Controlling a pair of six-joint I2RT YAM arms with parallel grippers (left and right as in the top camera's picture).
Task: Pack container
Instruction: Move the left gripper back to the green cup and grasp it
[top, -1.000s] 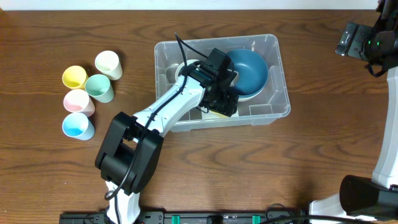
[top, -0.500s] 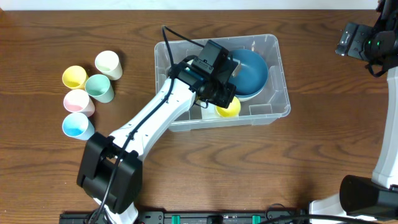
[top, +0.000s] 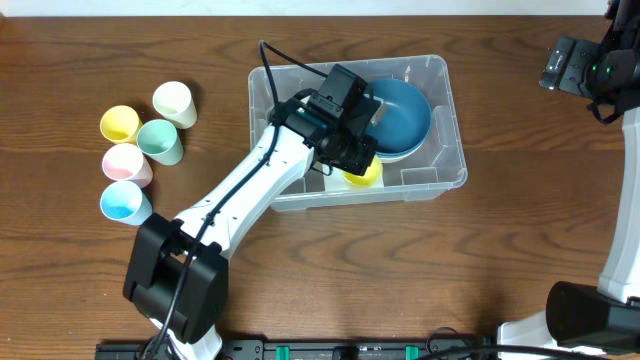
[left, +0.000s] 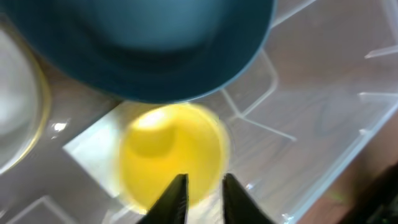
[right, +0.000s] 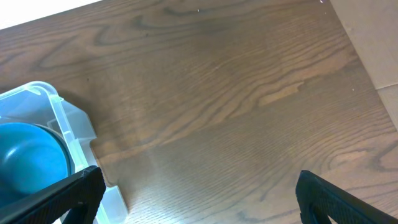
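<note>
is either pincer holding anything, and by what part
Right pincer: open, nothing held. Left pincer: nearly shut over the yellow cup's rim; whether it pinches that rim cannot be told.

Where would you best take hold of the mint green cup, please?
Its rim, from straight above. The mint green cup stands upright, mouth open, and the pink cup, yellow cup and cream cup crowd it, so pinch the wall facing the container.

Dark brown wood-grain table (top: 520, 230); pale strip (top: 120, 6) along far edge; even light, soft glare.
</note>
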